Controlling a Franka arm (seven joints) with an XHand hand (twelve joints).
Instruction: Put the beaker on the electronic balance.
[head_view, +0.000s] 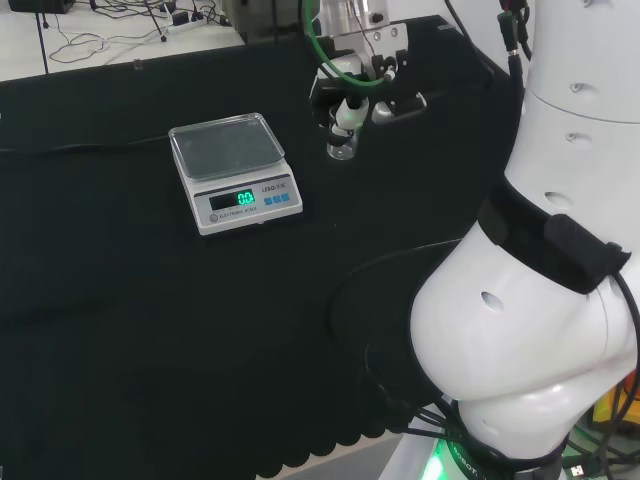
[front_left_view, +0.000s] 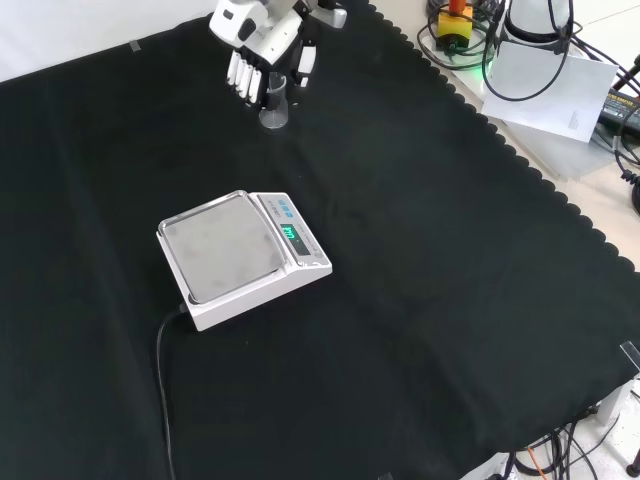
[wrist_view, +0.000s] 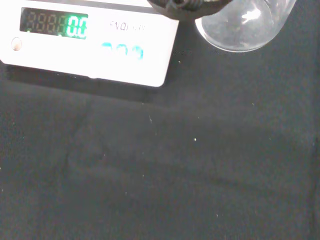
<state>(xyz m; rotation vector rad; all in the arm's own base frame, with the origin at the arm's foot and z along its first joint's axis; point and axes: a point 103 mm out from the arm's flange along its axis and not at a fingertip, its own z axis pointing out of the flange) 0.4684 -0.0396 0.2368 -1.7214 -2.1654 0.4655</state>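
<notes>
A: Biggest first: what carries everything?

B: The surface (front_left_view: 420, 300), draped in black cloth with a scalloped edge. In the head view the arm's white links (head_view: 540, 330) bulk up on the right.

A: And the electronic balance?

B: The electronic balance (front_left_view: 240, 258) sits flat near the middle of the front view, its steel pan bare, its green display lit, a black cable (front_left_view: 162, 380) running off from it toward the near edge. Nothing lies between it and the beaker but bare cloth.

A: Where is the beaker?

B: The beaker (front_left_view: 275, 105) is well apart from the balance: higher up in the front view, to the right of the balance in the head view.

A: The hand?

B: The hand (front_left_view: 262, 45) hangs over the beaker, its fingers (front_left_view: 240, 75) pointing down on either side of the glass. Whether they touch it or are clamped on it, I cannot tell.

A: Anything hard to read?

B: The beaker's clear wall nearly vanishes against the cloth, so I cannot see what it holds. From the wrist, its upper part is cut off by a dark part of the hand.
</notes>
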